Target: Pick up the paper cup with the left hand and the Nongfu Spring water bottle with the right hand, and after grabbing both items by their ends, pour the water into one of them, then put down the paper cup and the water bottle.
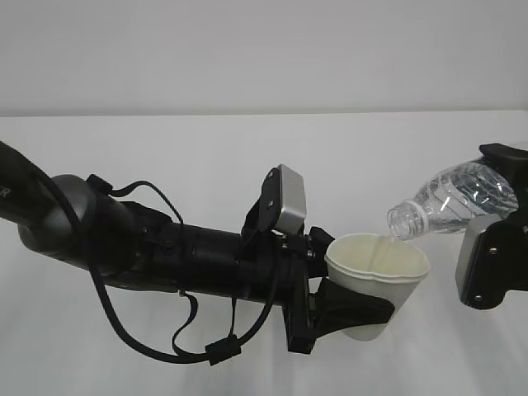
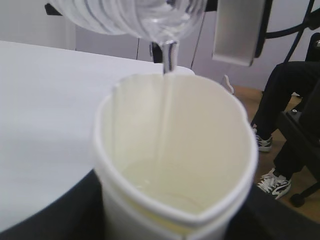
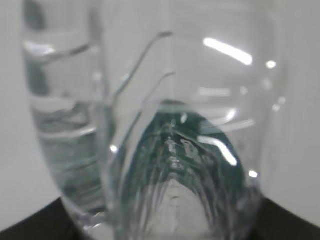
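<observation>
Looking along the table: left hand (image 1: 351,309) clamped round lower wall of the paper cup (image 1: 375,285), rim dented, held above the table (image 1: 247,148); right hand (image 1: 495,256) pinching base end of the Nongfu Spring water bottle (image 1: 454,202), neck tipped down over the cup's rim.

From left wrist: cup directly ahead, the water (image 2: 169,55) streaming from bottle mouth, pooling inside.

From right wrist: bottle filling view, dark gripper edges beneath, pressed against it.

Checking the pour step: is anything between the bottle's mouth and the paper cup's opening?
Only the water. The Nongfu Spring water bottle is tilted with its capless neck just above the paper cup, and the water runs in a thin stream straight into the squeezed cup.
</observation>
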Tool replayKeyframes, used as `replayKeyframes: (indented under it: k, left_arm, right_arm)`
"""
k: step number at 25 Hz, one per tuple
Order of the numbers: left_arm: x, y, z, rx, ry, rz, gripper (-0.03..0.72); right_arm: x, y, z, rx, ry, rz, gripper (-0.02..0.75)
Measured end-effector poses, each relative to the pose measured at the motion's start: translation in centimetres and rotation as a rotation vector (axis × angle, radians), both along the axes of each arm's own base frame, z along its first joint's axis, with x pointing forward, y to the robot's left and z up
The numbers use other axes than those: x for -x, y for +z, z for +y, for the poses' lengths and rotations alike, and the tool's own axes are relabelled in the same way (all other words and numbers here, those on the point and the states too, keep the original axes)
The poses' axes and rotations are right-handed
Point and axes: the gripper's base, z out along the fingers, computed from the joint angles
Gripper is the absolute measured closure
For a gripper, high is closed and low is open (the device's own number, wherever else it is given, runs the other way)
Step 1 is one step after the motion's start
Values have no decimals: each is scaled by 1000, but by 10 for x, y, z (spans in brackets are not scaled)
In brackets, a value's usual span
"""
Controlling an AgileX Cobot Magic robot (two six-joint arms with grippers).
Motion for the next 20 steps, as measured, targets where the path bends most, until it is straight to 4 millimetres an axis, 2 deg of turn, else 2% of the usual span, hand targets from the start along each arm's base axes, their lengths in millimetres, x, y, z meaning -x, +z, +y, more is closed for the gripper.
replayKeyframes:
  k: [20]
  left_arm:
    - [0, 0, 0, 0, 0, 0, 261]
  right_arm:
    - [0, 0, 0, 10, 2, -2, 336]
